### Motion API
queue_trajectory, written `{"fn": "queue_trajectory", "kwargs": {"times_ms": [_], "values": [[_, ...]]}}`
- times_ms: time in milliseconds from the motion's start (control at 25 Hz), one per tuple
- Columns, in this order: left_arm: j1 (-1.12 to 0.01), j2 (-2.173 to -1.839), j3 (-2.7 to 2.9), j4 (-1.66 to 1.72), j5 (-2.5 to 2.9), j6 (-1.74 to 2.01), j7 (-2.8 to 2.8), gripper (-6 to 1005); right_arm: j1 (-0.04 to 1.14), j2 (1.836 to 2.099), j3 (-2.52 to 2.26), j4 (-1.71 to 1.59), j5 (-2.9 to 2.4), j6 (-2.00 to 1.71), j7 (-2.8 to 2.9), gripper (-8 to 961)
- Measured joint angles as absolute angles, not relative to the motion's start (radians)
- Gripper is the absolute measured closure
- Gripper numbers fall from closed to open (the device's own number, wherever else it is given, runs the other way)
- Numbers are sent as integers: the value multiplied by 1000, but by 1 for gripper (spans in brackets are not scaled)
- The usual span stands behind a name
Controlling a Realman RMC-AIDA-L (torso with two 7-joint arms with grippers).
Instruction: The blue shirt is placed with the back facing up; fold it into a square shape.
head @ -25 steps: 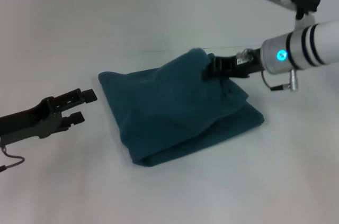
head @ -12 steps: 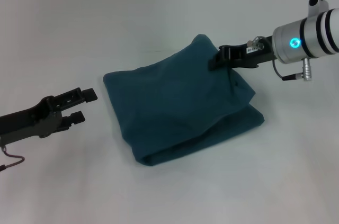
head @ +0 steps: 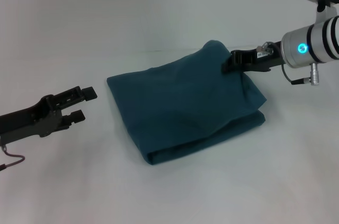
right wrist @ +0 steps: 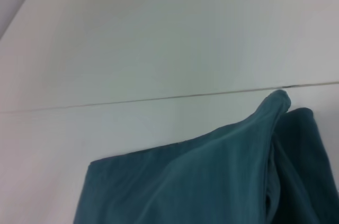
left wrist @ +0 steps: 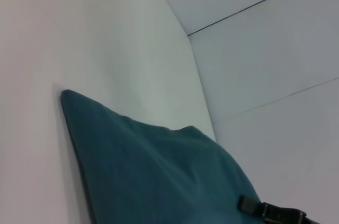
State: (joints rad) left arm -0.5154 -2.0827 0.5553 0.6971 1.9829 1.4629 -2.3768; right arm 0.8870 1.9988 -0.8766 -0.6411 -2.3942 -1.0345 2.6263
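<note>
The blue shirt (head: pixel 185 110) lies folded into a rough four-sided bundle at the centre of the white table (head: pixel 159 17). Its doubled layers show along the edge at 5 o'clock, where one fold lies on top of another. The corner of the bundle at 1 o'clock is lifted off the table into a small peak, while the rest of the cloth rests flat.

The right claw (head: pixel 229 64) comes in from 3 o'clock and is closed on that raised corner of the blue shirt, with the cloth bunched up at its black tip. Behind it, the silver wrist with its lit blue-green ring reaches away toward 2 o'clock. In the right wrist view the pinched corner of the shirt (right wrist: pixel 278 99) stands up as a point, and the cloth slopes down from it toward the table.

The left claw (head: pixel 82 105) hangs at 9 o'clock, just beside the shirt's near-left edge and clear of it. Its two black fingers (head: pixel 85 94) are parted with a clear gap between them and grip nothing. The left wrist view shows the shirt (left wrist: pixel 159 176) spread across the table, with the right claw (left wrist: pixel 251 205) at its far corner.
</note>
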Motion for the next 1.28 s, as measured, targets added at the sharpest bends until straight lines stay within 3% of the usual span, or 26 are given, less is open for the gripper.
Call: {"fn": "queue_trajectory", "kwargs": {"times_ms": [880, 1040, 1240, 1280], "values": [[-511, -2083, 555, 693, 1983, 1456, -2378, 37, 908, 1994, -900, -540, -2546, -887, 2678, 735], [-511, -2083, 555, 693, 1984, 1457, -2378, 37, 897, 1981, -900, -536, -2560, -879, 2697, 723], [-512, -2084, 555, 693, 1983, 1458, -2378, 37, 881, 1939, -881, -516, -2578, -887, 2736, 479], [-512, -2085, 555, 693, 1983, 1458, -2378, 37, 873, 1934, -869, -531, -2569, -913, 2733, 473]]}}
